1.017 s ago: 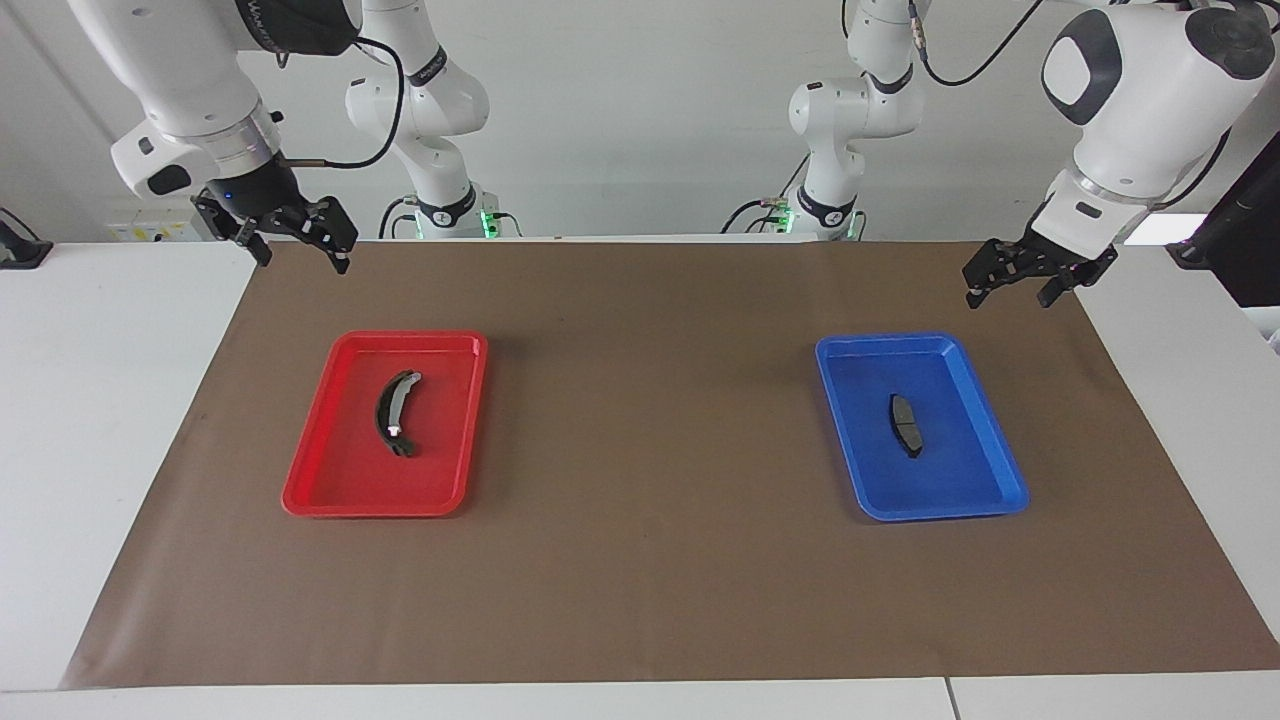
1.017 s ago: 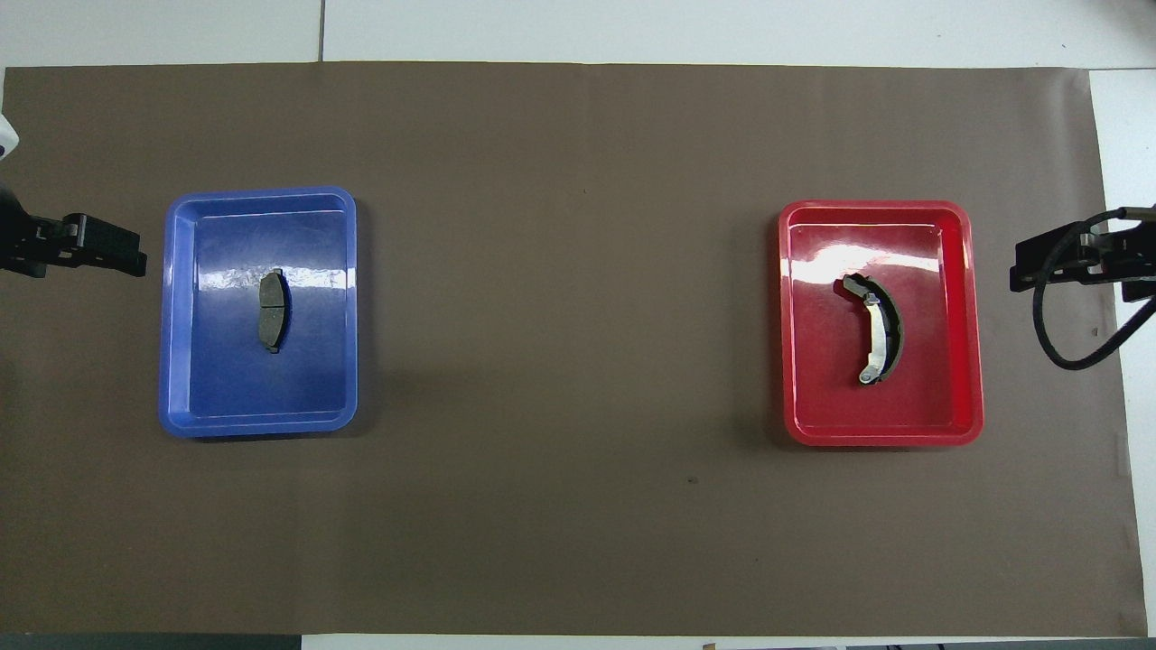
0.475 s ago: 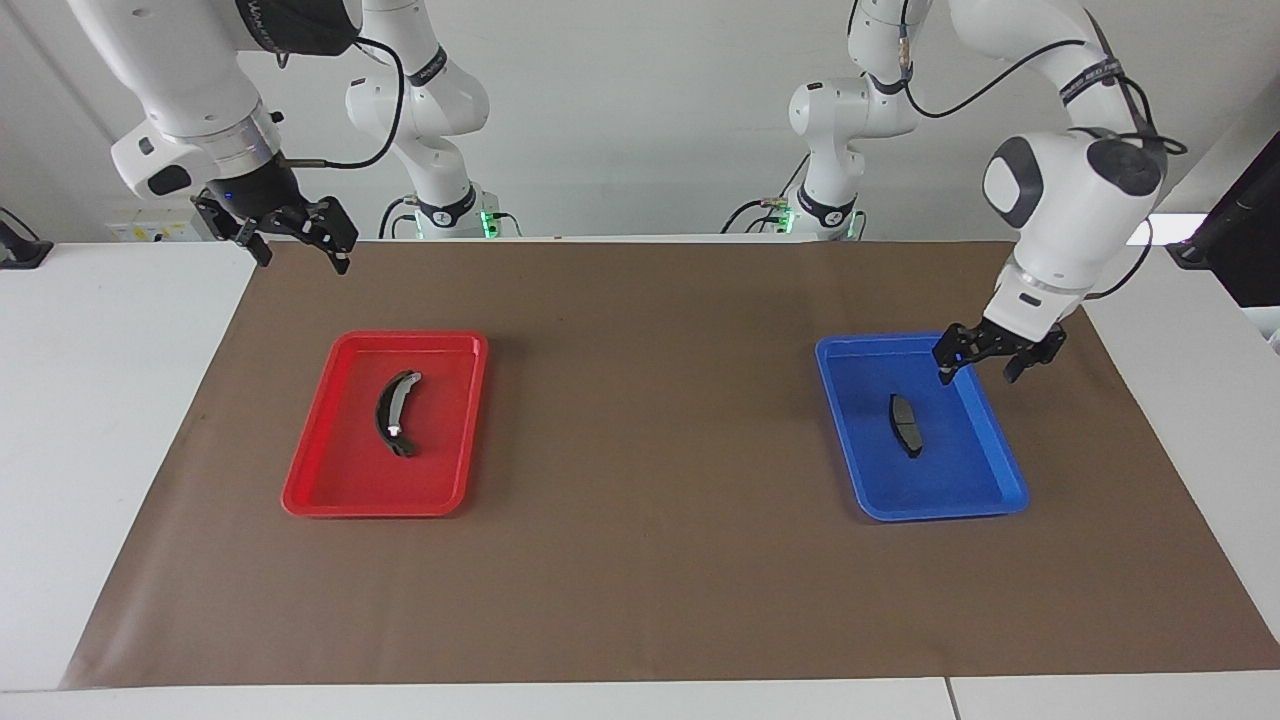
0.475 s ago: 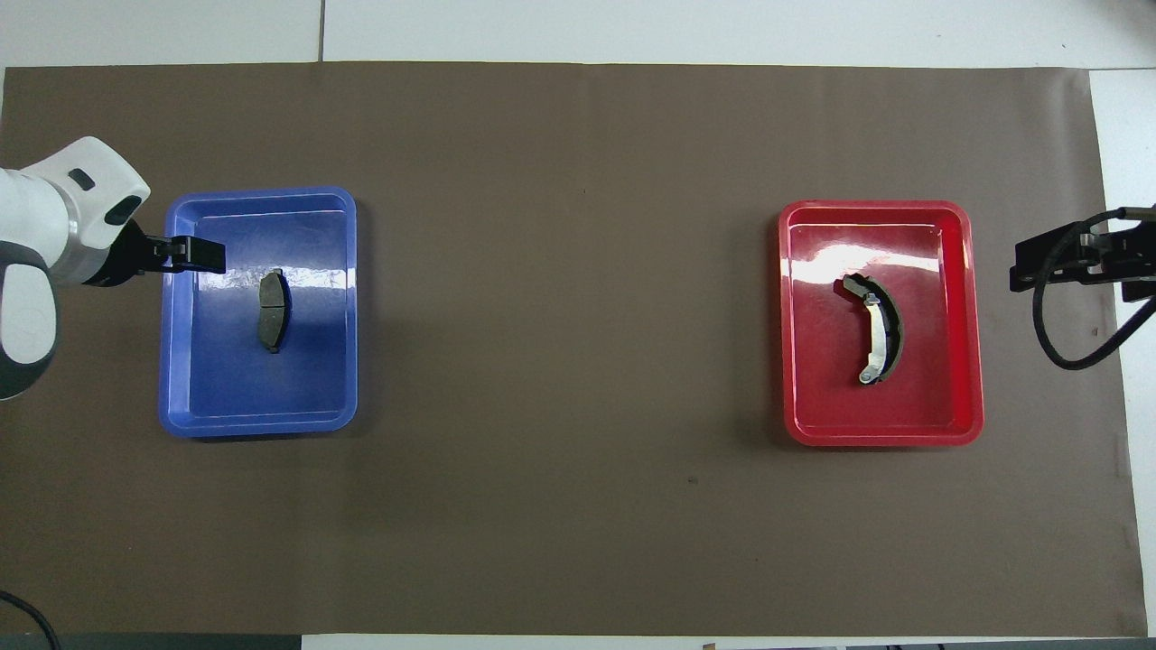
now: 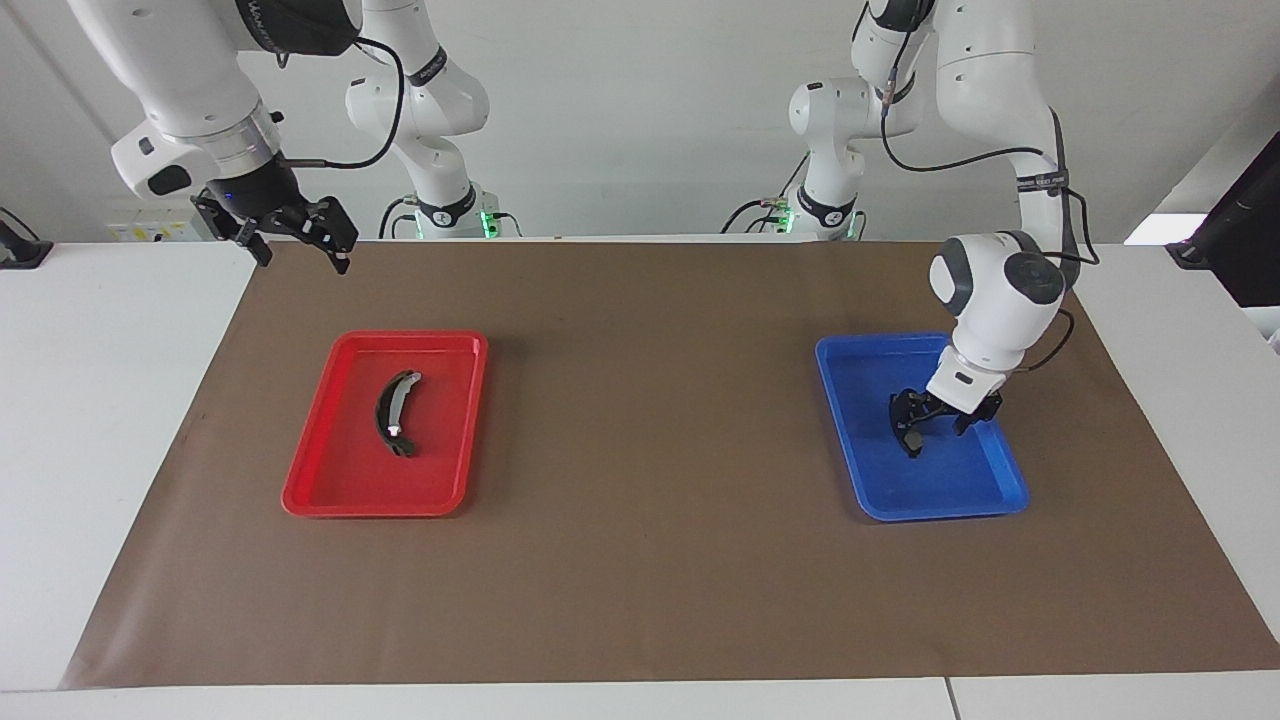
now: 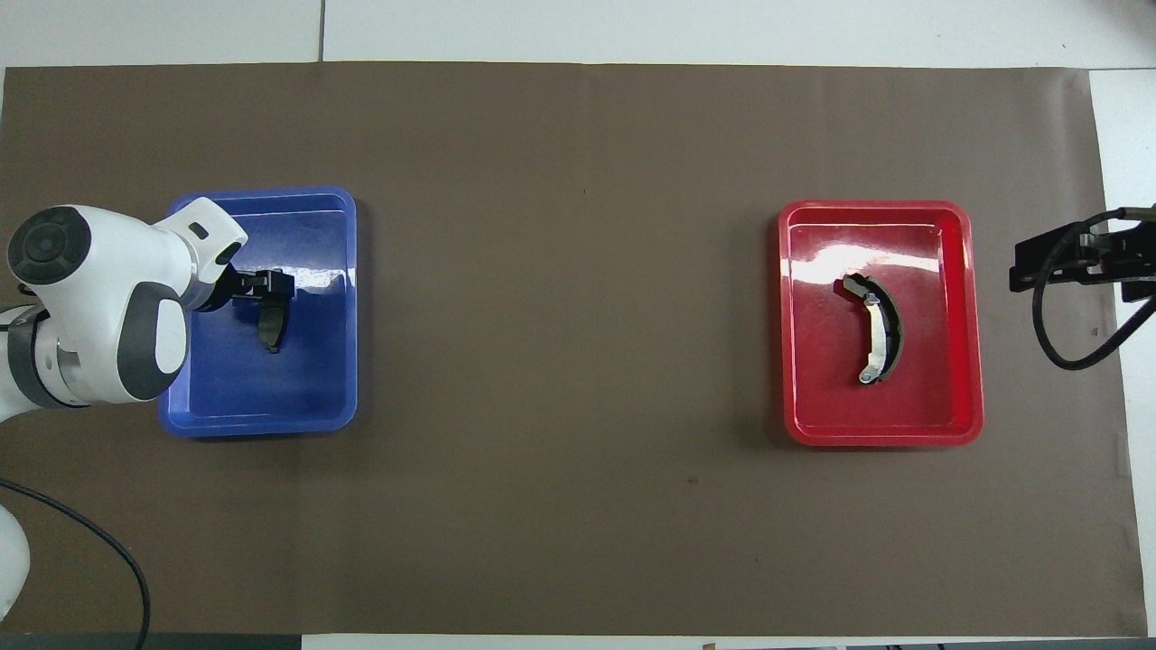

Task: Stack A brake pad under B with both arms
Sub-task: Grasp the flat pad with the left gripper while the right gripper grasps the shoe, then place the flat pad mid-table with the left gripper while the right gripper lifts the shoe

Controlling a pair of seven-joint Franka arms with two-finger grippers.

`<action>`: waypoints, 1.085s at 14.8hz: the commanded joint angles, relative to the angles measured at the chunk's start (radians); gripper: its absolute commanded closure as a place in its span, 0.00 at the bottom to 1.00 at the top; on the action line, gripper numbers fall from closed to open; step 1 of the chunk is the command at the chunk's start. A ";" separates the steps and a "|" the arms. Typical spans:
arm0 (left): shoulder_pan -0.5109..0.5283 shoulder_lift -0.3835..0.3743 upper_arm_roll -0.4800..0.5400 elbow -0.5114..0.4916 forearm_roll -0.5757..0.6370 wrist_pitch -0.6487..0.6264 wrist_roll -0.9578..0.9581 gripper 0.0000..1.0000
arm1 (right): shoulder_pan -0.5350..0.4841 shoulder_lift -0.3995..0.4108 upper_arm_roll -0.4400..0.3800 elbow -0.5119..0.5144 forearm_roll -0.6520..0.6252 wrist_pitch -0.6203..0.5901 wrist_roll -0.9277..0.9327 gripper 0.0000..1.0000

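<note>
Blue tray (image 5: 985, 490): pad (image 5: 908, 437) lengthwise.

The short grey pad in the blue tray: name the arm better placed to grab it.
Left. The left gripper is already down in the blue tray at the short grey pad. The right gripper waits in the air, at the other end of the table.

Bright, even light; glare on trays (image 6: 849, 257)
</note>
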 commanded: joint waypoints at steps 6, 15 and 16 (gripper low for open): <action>-0.025 -0.064 0.005 -0.030 -0.011 -0.131 -0.033 0.90 | 0.001 -0.110 0.003 -0.275 0.014 0.225 -0.067 0.01; -0.218 -0.094 0.000 0.108 -0.011 -0.178 -0.246 0.99 | 0.001 0.015 0.003 -0.554 0.070 0.682 -0.061 0.01; -0.280 -0.082 0.002 0.116 -0.011 -0.130 -0.298 0.99 | 0.001 0.018 0.003 -0.597 0.070 0.740 -0.065 0.01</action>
